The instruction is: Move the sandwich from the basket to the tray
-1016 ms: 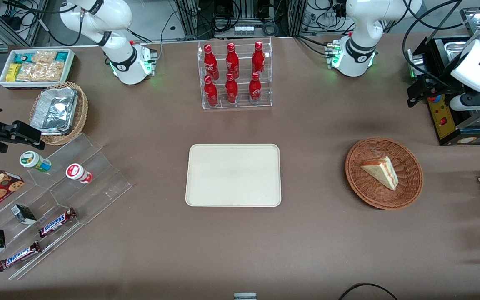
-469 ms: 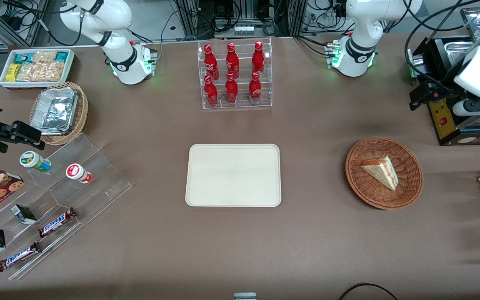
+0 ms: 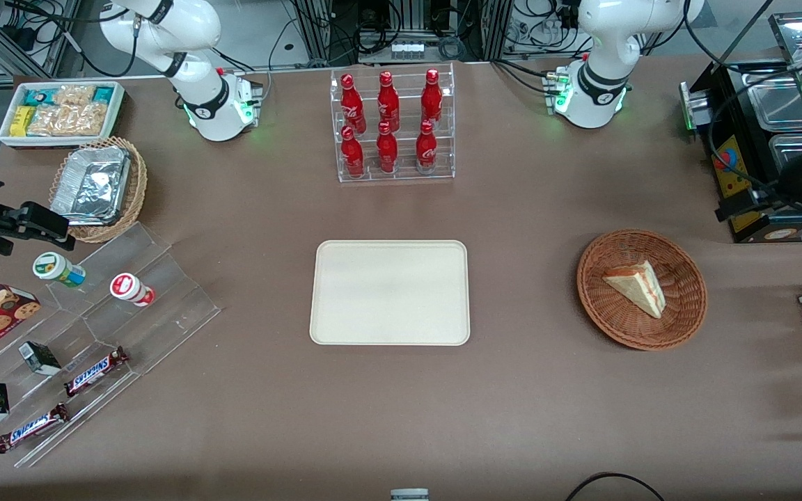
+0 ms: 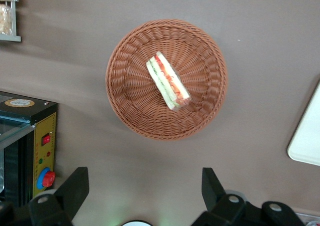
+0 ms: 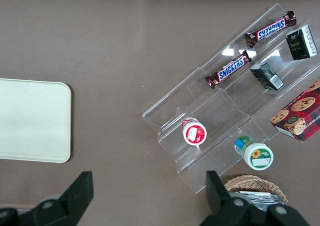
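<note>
- Sandwich (image 3: pixel 635 287) lay inside the basket (image 3: pixel 679 320), cut edge with red and green filling visible from the wrist camera.
- Gripper (image 4: pixel 141 193) hung above the table, released, fingers spread wide, farther from the front camera than the basket and apart from it.
- Tray (image 3: pixel 390 334) sat mid-table, toward the parked arm from the basket.

Both arms are glossy white with black joint rings, green lights glowing at their bases and black cables hanging off them. The gripper (image 4: pixel 142 193) is matte black, chunky wedge-shaped fingers (image 4: pixel 75 185) spread wide, silver screws on the mounts.
</note>
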